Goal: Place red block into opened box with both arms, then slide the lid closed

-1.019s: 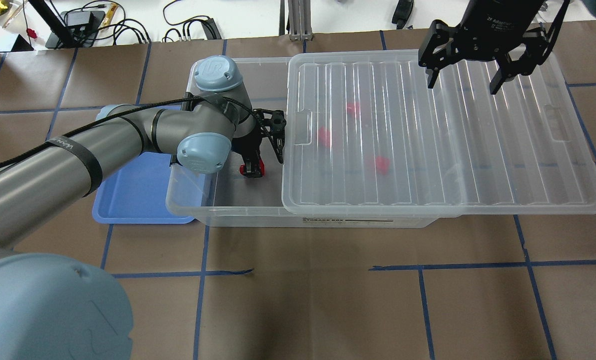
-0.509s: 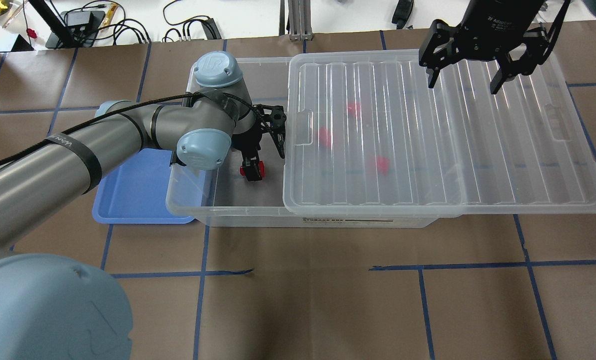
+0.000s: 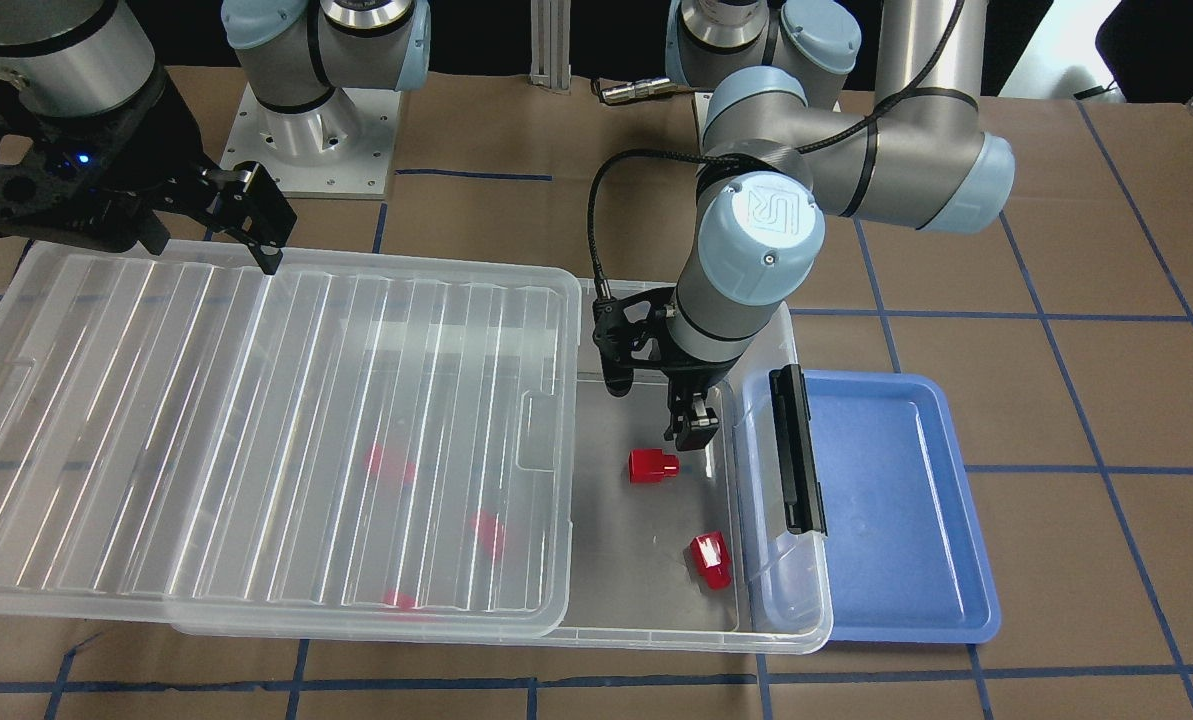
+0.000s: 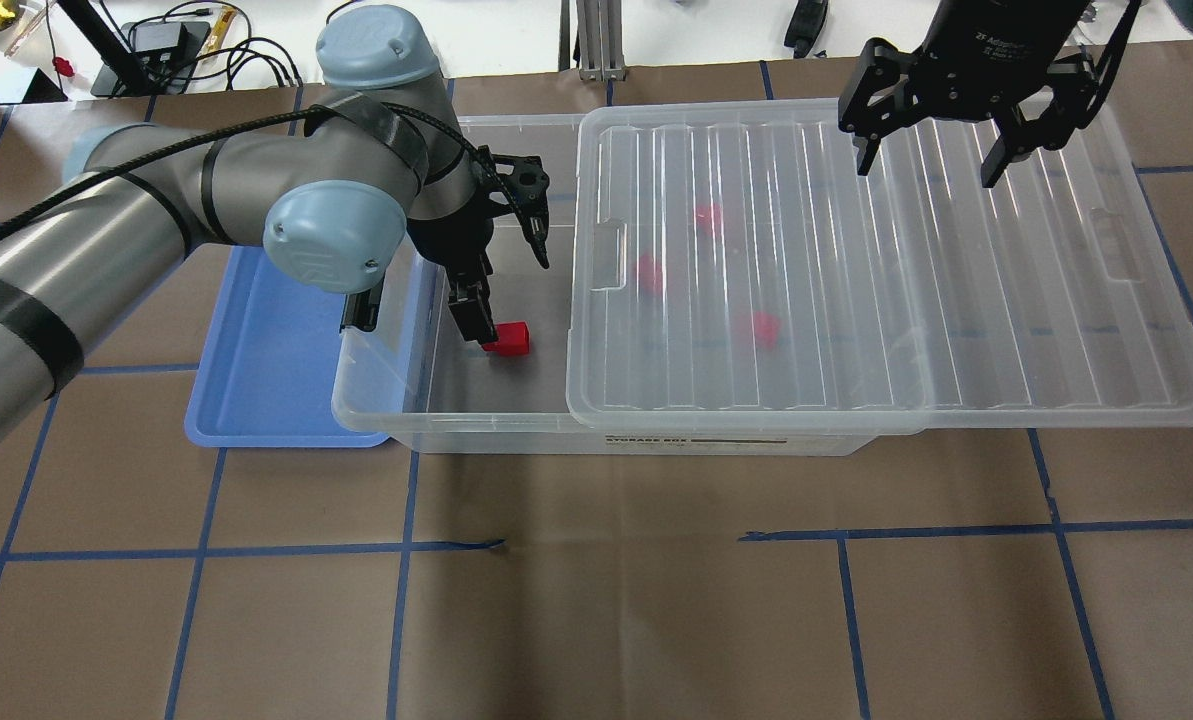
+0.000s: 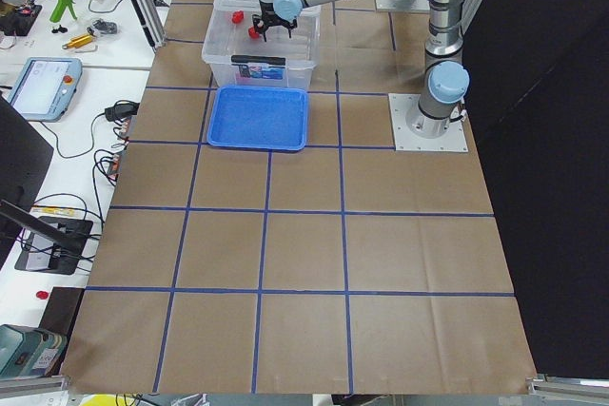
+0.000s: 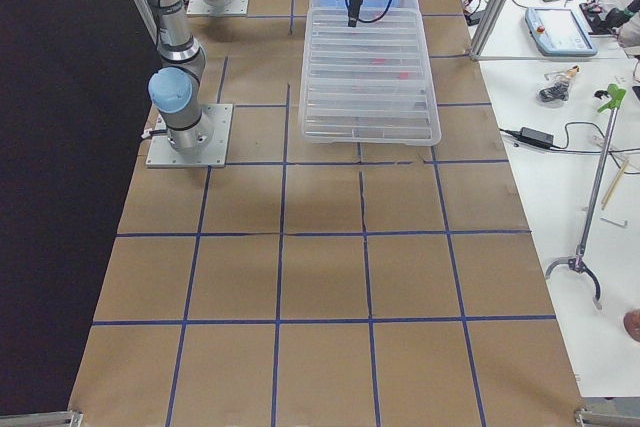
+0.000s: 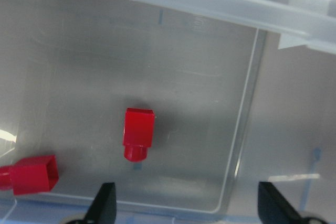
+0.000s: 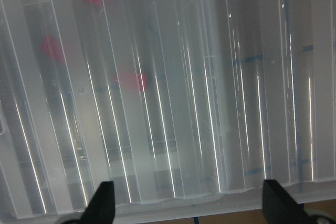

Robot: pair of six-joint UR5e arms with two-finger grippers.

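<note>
The red block (image 3: 653, 465) (image 4: 509, 340) (image 7: 139, 132) lies loose on the floor of the clear box (image 3: 656, 632) (image 4: 476, 438), in its uncovered end. My left gripper (image 3: 655, 412) (image 4: 506, 290) (image 7: 189, 208) hangs open just above the block and holds nothing. The ribbed clear lid (image 3: 206, 420) (image 4: 856, 300) (image 8: 210, 103) covers most of the box and juts out past its other end. Above that overhanging end my right gripper (image 4: 925, 172) (image 3: 211, 250) (image 8: 190, 205) is open, clear of the lid.
A second, slanted red piece (image 3: 710, 560) (image 7: 31, 174) lies in the box near the black latch bar (image 3: 794, 450). Several red pieces show blurred under the lid (image 4: 651, 272). A blue tray (image 3: 886, 500) (image 4: 266, 380) sits against the box's latch end.
My left arm has risen and swung back from the box floor, leaving the red block lying where it was. The right gripper and the lid have stayed put.
</note>
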